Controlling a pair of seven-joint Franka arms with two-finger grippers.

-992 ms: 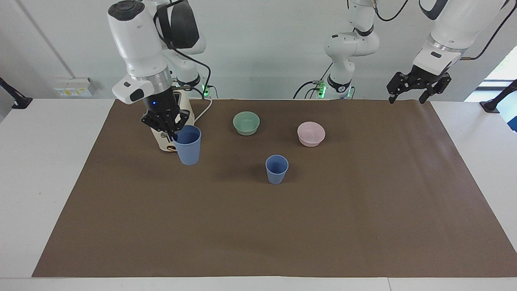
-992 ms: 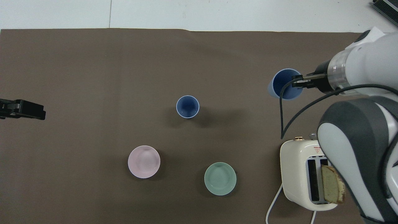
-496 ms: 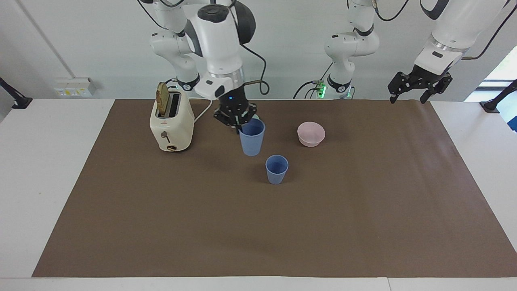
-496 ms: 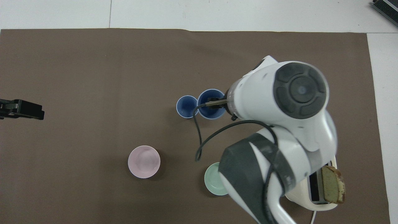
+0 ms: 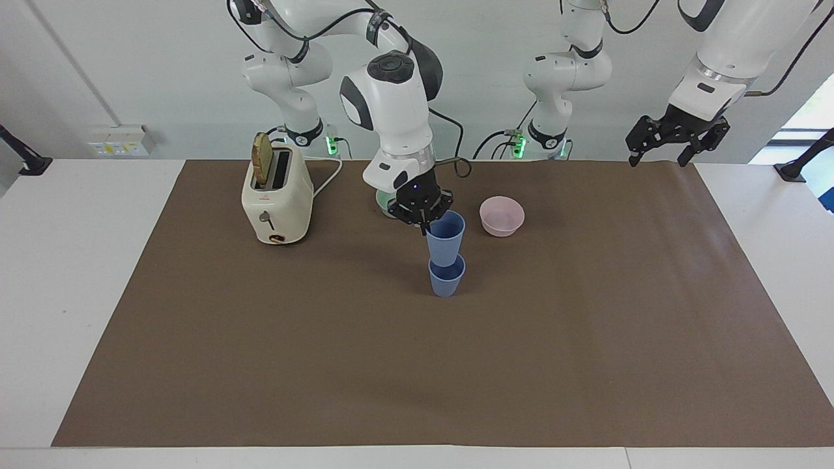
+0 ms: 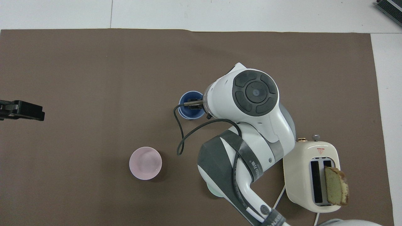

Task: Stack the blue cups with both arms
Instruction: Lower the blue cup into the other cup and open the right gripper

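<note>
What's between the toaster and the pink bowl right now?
In the facing view, between the toaster and the pink bowl: the right gripper holding one blue cup over the standing blue cup, with the green bowl mostly hidden by that arm.

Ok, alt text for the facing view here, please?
The right hand, shut on the rim of a blue cup, holds it over the second blue cup standing on the brown mat. The left hand waits raised, open.
</note>
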